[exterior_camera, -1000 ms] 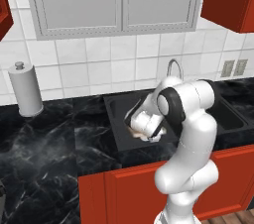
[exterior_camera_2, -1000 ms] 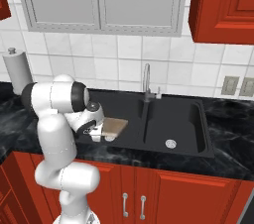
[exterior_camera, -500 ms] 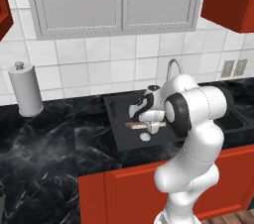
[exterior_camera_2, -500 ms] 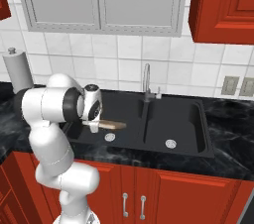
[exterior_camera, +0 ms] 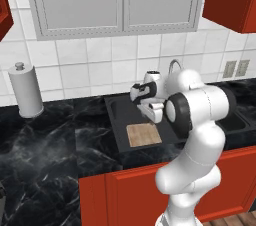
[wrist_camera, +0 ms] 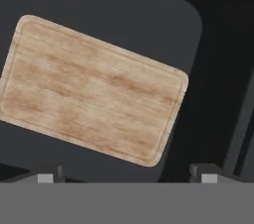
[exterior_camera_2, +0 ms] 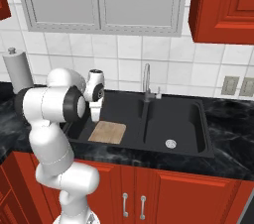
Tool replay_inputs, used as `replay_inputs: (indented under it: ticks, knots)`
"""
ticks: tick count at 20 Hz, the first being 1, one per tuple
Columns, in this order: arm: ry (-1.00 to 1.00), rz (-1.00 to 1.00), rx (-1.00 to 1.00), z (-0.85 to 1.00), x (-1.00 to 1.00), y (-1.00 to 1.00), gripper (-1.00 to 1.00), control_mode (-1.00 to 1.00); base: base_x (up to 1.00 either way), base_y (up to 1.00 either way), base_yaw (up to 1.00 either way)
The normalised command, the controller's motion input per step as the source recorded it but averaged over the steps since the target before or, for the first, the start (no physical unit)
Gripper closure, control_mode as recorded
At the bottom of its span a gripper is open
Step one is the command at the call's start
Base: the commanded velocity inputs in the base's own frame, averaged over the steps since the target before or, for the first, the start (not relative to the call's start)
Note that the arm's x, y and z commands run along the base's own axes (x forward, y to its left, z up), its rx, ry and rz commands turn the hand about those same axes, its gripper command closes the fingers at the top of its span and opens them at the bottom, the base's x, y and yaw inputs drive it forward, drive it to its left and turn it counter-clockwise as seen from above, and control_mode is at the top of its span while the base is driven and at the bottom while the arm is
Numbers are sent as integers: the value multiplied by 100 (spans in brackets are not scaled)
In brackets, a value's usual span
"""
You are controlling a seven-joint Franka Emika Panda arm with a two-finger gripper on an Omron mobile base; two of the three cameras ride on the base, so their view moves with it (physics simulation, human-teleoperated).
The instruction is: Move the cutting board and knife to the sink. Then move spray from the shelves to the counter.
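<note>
Writing: no brand, label or lettering can be read on anything in the kitchen.
Cutting board: the light-wood cutting board point(exterior_camera: 144, 134) point(exterior_camera_2: 107, 132) point(wrist_camera: 90, 88) lies flat on the floor of the sink's point(exterior_camera: 118, 120) point(exterior_camera_2: 198, 139) left basin, nothing resting on it.
Gripper: the gripper point(exterior_camera: 139, 94) point(exterior_camera_2: 94, 113) hangs above the board, clear of it; in the hand view its two finger tips stand wide apart at the bottom edge, empty, one point(wrist_camera: 45, 175) to each side.
Faucet: a thin metal faucet point(exterior_camera_2: 147, 80) rises behind the divider between the two basins; in the left base view its arc point(exterior_camera: 174, 64) peeks out from behind the arm.
Counter: the black, white-veined counter point(exterior_camera: 45, 140) point(exterior_camera_2: 233, 153) runs either side of the sink, over red cabinet fronts.
Paper towel roll: an upright roll point(exterior_camera: 26, 90) point(exterior_camera_2: 19, 69) stands at the tiled wall, left of the sink.
Hidden: the arm's white body covers the right basin in the left base view and the sink's left rim in the right base view.
Cut off: the red wall cabinets run out of frame at the top.
</note>
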Motion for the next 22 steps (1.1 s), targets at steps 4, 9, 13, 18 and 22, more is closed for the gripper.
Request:
replay_inputs:
  ticks: [4,9,13,18,22]
  knots:
    - [16,6,-3,19,-10,-12,-100,-100,0,0,0]
    - [11,14,-2,23,-7,-11,-100,-100,0,0,0]
    - [-2,29,-5,19,-27,-6,-100,-100,0,0,0]
    - [-22,38,-5,11,-42,-1,-100,-100,0,0,0]
    - [-23,34,0,16,-47,-1,-100,-100,0,0,0]
